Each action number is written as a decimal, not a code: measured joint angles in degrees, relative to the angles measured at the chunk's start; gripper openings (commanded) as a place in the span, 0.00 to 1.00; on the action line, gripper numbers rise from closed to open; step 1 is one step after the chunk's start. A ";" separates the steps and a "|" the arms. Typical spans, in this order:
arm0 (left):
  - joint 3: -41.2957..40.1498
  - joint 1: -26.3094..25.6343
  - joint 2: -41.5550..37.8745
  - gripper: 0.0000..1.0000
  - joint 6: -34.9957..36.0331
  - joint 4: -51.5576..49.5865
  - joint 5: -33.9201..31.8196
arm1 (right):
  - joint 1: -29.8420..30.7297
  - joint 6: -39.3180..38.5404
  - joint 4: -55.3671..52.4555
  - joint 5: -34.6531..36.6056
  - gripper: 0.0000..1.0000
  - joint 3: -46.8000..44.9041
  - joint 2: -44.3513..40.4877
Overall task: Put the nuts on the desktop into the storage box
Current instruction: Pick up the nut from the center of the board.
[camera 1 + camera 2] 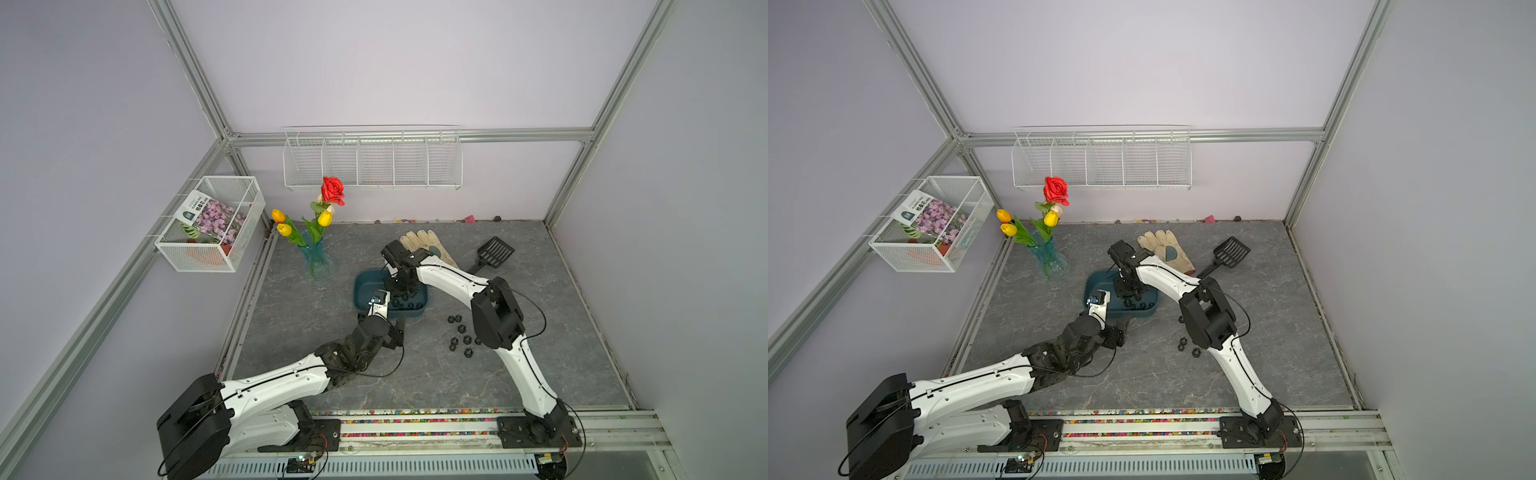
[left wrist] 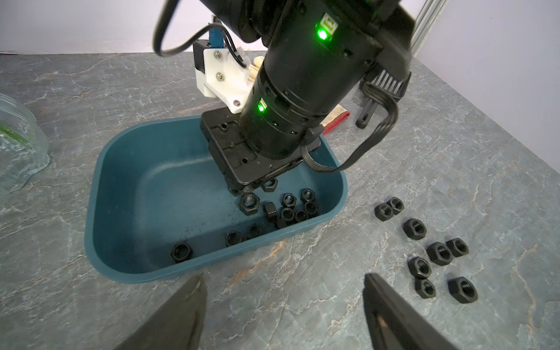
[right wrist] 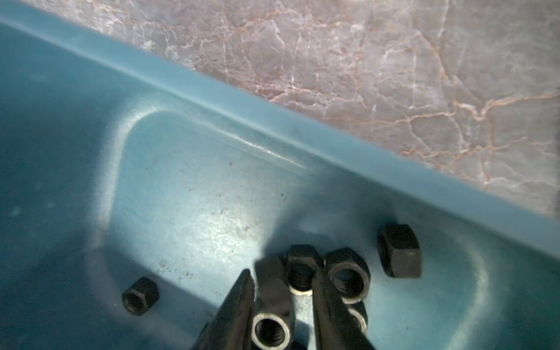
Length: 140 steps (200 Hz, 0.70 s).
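Near the middle of the desk [image 1: 415,374] sits the blue box [image 1: 368,286], with the right pincer [image 3: 281,272] reaching down into it. Its jaws stand a little apart. 1 nut [image 3: 272,297] is between them, close against 1 finger [image 3: 239,306], and a strip of the box floor shows between the nut and the other finger, so it is not clamped. Whether that nut rests on the floor I cannot tell. More than 10 nuts [image 2: 288,209] lie in the box, most bunched at the end under the right pincer and 3 strung along the near wall. 8 loose nuts [image 2: 440,253] lie on the desk to the right and front of the box, apart from its wall. The left pincer [image 2: 283,275] hangs just in front of the box's near wall, jaws wide apart and holding nothing. Behind the box lies a pale glove [image 1: 428,245] with a black scoop [image 1: 494,251] beside it. A glass vase of flowers [image 1: 316,257] stands off to the left.
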 measured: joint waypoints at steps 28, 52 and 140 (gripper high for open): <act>0.15 0.02 0.04 0.83 0.02 -1.09 0.07 | 0.00 0.00 0.00 -0.09 0.41 0.02 0.00; 2.23 -0.39 0.92 0.83 0.70 -4.37 -0.20 | 0.00 0.04 0.59 0.20 0.42 -1.01 -0.61; 12.33 -5.86 2.86 0.83 3.34 -12.15 -1.07 | -0.22 2.54 2.71 13.11 0.45 -29.97 -39.21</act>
